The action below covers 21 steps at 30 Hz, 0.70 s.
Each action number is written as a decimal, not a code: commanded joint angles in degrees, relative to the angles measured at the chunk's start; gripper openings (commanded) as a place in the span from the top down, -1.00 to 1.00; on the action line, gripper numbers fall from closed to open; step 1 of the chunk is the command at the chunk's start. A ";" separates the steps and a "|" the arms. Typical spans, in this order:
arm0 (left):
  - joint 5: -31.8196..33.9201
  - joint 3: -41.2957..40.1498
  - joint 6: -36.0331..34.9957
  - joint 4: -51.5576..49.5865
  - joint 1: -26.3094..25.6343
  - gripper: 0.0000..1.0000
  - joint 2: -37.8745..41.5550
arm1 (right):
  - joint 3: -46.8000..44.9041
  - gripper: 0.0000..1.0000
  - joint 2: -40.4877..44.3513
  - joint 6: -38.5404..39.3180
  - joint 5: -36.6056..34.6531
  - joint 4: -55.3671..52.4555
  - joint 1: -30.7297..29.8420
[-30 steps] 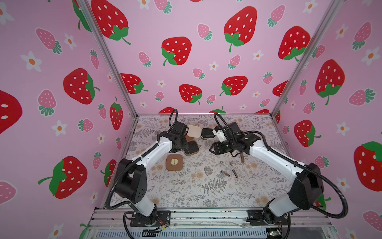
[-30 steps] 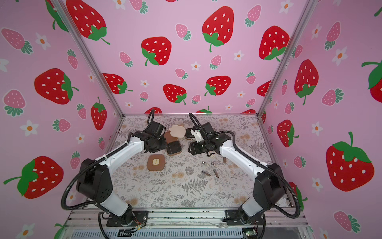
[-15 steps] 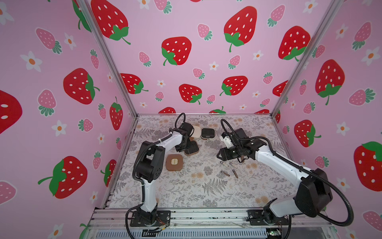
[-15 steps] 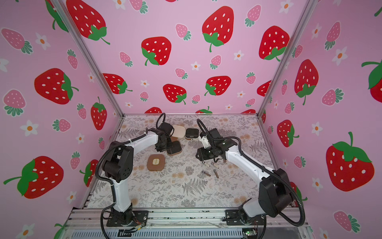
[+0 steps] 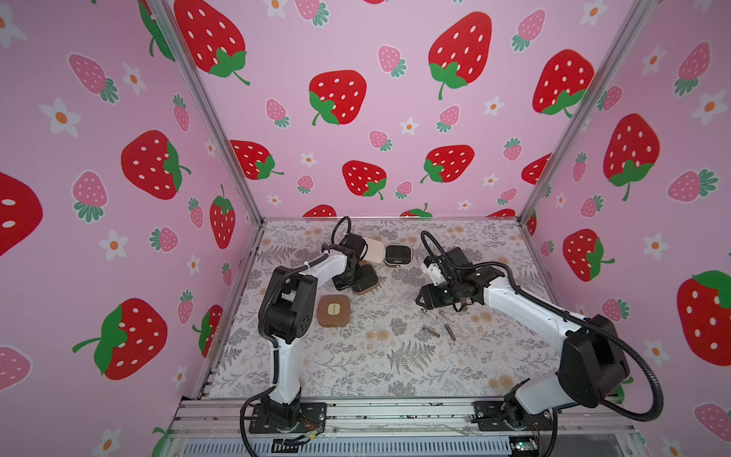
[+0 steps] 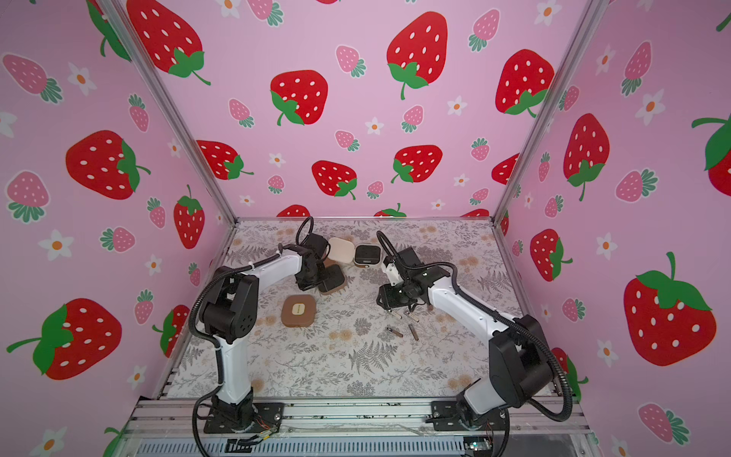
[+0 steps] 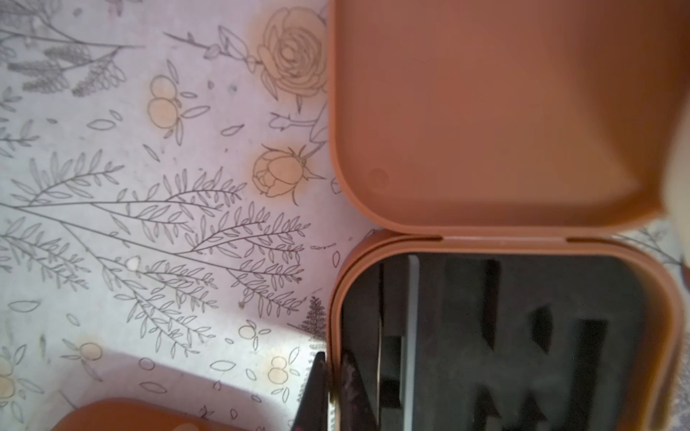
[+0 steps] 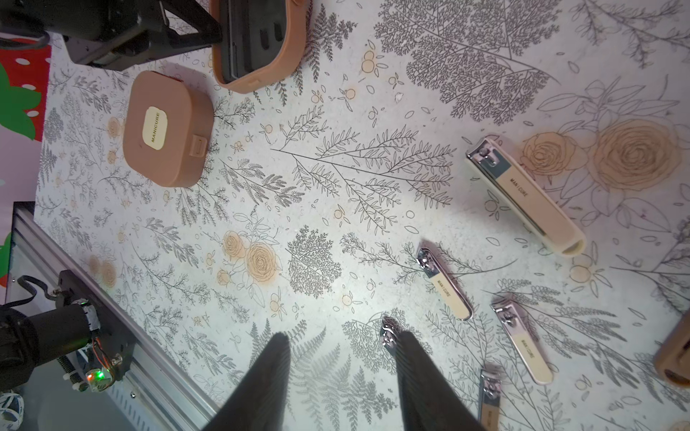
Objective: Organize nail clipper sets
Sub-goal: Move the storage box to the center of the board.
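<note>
Right wrist: right jaws open above the loose nail clippers (image 8: 388,336), left jaws pinching the open brown case (image 8: 288,48).

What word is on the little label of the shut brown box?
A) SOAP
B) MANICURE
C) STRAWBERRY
B: in the right wrist view, the cream label on top of the closed brown case reads MANICURE.

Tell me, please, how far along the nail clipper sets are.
Done: one closed brown case. In hand: the left hand grips the rim of the open brown case; the right hand hovers open over loose clippers. Left: those clippers lie unpacked, and the cream case is open.
</note>
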<state>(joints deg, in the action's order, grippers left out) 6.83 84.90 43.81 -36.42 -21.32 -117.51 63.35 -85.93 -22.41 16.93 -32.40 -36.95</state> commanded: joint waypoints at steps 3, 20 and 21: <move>-0.35 -2.68 1.28 -1.82 -0.53 1.00 0.44 | 1.07 0.02 0.50 1.40 -0.01 -1.34 0.52; -1.22 -15.72 12.57 -7.43 -10.68 0.98 12.56 | -1.19 0.01 3.66 5.25 -3.95 -5.73 1.81; -1.71 -16.23 13.11 -7.08 -11.21 0.98 12.87 | -1.45 0.01 3.75 5.28 -5.32 -6.27 1.96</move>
<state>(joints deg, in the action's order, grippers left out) 5.93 69.65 53.25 -41.60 -31.46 -105.82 63.07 -83.48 -18.74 15.00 -35.55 -35.64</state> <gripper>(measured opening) 0.080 0.496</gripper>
